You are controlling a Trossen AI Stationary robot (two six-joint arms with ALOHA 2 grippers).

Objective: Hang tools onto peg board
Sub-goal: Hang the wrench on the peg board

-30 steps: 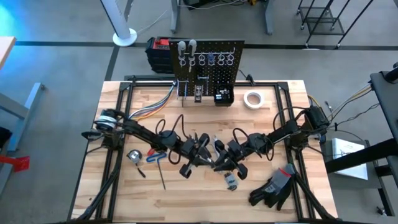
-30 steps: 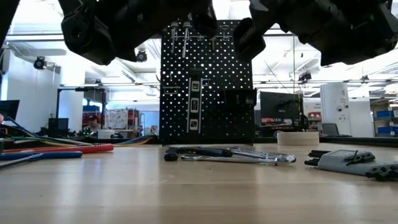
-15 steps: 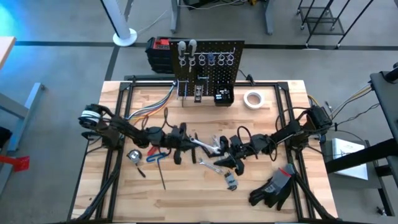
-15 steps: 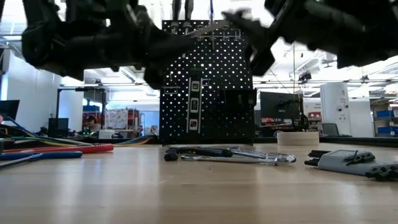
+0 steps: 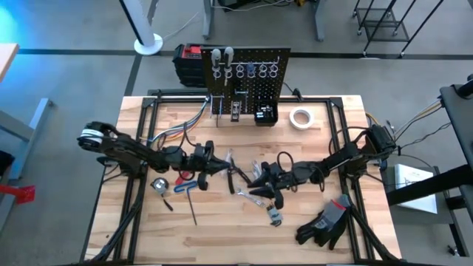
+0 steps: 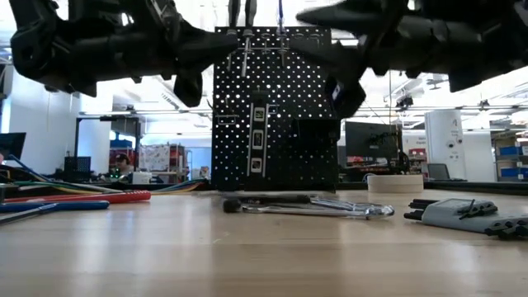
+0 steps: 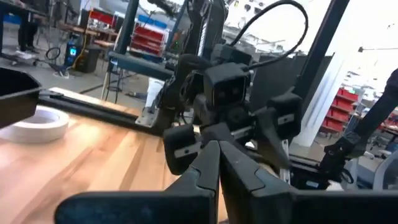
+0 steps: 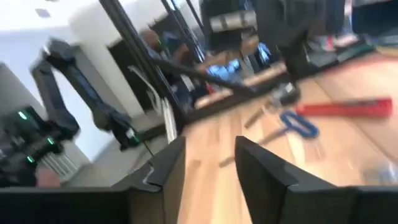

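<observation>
Both arms are held well above the table well in front of the peg board (image 5: 247, 77), facing each other across a scatter of tools (image 5: 248, 193): silver wrenches and dark-handled pieces lying flat, straight out from the board's middle. The left gripper (image 5: 212, 164) sits out from the board's left half with its fingers (image 7: 208, 169) pressed together; its wrist view shows nothing between them, so I judge it empty. The right gripper (image 5: 260, 179) sits out from the board's right half, its fingers (image 8: 166, 169) apart with a clear gap and nothing in it. The step in hand looks like a pickup from that scatter, with the right claw the one ready for it. To do it well, choose one tool that lies free of its neighbours, since several cross or touch and a careless close could take two. Line the fingers across the handle, not along it, and grip near the end away from the hanging hole, so the hole stays free for a hook (image 5: 251, 71) on the board's top row. Keep the left arm clear, as the two claws are near each other. Some hooks towards the board's left already carry tools, so aim for a free one.
</observation>
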